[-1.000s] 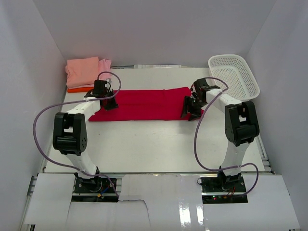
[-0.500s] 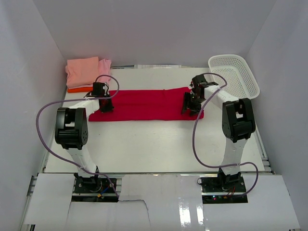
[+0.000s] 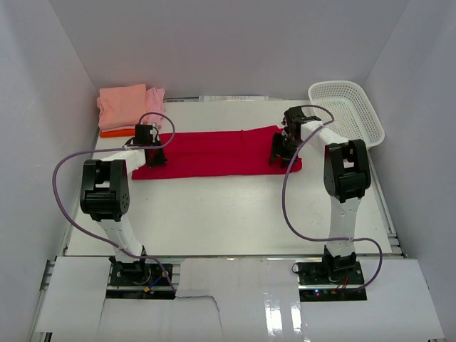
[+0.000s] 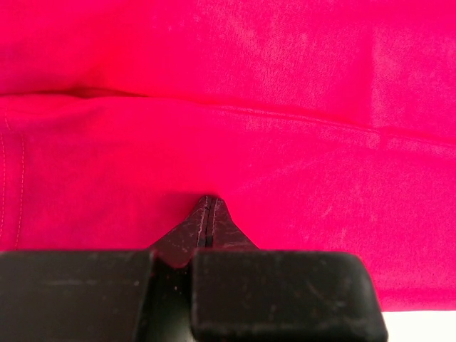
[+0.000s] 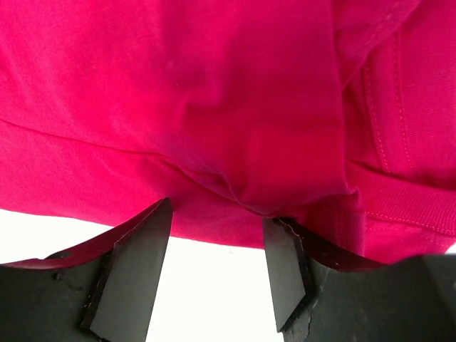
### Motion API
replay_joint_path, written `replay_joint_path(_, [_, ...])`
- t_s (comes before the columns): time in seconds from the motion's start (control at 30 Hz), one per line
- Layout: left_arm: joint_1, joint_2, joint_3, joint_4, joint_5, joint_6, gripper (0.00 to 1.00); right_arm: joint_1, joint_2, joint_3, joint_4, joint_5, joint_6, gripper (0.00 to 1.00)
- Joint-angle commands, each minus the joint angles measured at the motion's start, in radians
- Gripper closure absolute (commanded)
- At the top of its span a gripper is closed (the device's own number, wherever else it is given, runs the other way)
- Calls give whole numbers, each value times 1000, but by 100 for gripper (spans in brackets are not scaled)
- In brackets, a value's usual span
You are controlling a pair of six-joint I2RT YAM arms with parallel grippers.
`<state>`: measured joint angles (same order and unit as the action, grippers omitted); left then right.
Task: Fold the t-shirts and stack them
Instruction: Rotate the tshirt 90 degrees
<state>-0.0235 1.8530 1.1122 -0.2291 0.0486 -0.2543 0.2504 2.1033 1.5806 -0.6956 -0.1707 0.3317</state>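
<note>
Left gripper (image 4: 206, 205): I see its jaws pressed together, tips against the crimson t-shirt (image 4: 285, 107). Right gripper (image 5: 217, 214): jaws spread, a ridge of the same cloth just ahead between them.

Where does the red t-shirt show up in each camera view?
Top external: the red t-shirt lies as a long band across the far middle of the table.
Left wrist: it fills nearly the whole picture.
Right wrist: it fills the upper two thirds.
Shared landmark: bare white table along the shirt's near edge.
</note>
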Motion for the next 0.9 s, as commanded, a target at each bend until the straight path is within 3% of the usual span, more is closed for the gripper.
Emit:
replay_joint_path(0.0, [10,15,-75,-50,0,-14,100,-30,50,54,8,42,-28,40])
replay_joint_path(0.47, [-85,-250,-342,-179,23,-151,100,-43,224,265,25,-33,-14,39])
replay_joint_path(0.73, [-364,-288,-334,-286,42,-293,100,-40,313,331,136,-159,29,38])
replay_joint_path(0.87, [-490,-311,-324,-349,39,-375,100,-42,389,445,149,-191,39,38])
